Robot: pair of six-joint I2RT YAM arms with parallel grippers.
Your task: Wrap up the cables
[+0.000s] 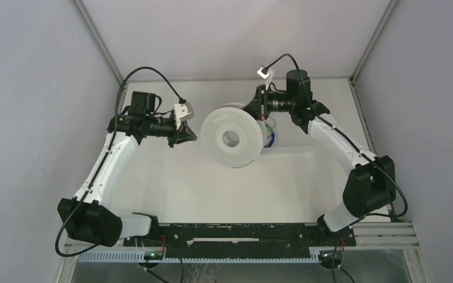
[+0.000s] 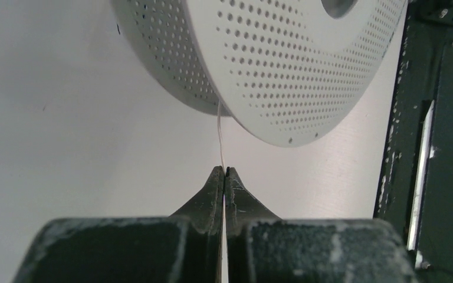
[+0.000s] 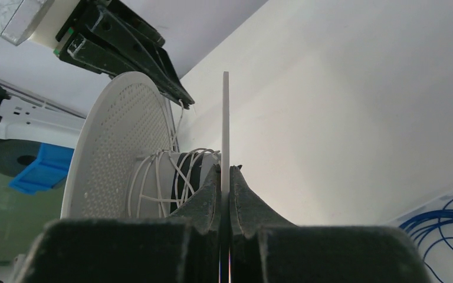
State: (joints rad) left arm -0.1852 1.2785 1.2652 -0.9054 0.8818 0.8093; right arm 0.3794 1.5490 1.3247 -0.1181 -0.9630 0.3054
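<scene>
A white perforated spool [image 1: 233,138] hangs above the table between both arms. My right gripper [image 3: 225,168] is shut on the edge of its thin far flange [image 3: 225,112]; in the top view it [image 1: 262,112] sits at the spool's back right. Loose turns of thin white cable [image 3: 171,171] lie around the hub, between that flange and the near flange [image 3: 115,153]. My left gripper [image 2: 224,170] is shut on the same cable [image 2: 220,135], which runs straight up from its tips into the spool [image 2: 271,65]. In the top view it [image 1: 190,137] is just left of the spool.
A coil of blue cable [image 3: 442,224] lies on the table behind the spool [image 1: 269,138]. A blue bin [image 3: 41,168] shows beyond the enclosure. The black base rail [image 1: 236,233] runs along the near edge. Grey walls close in on three sides.
</scene>
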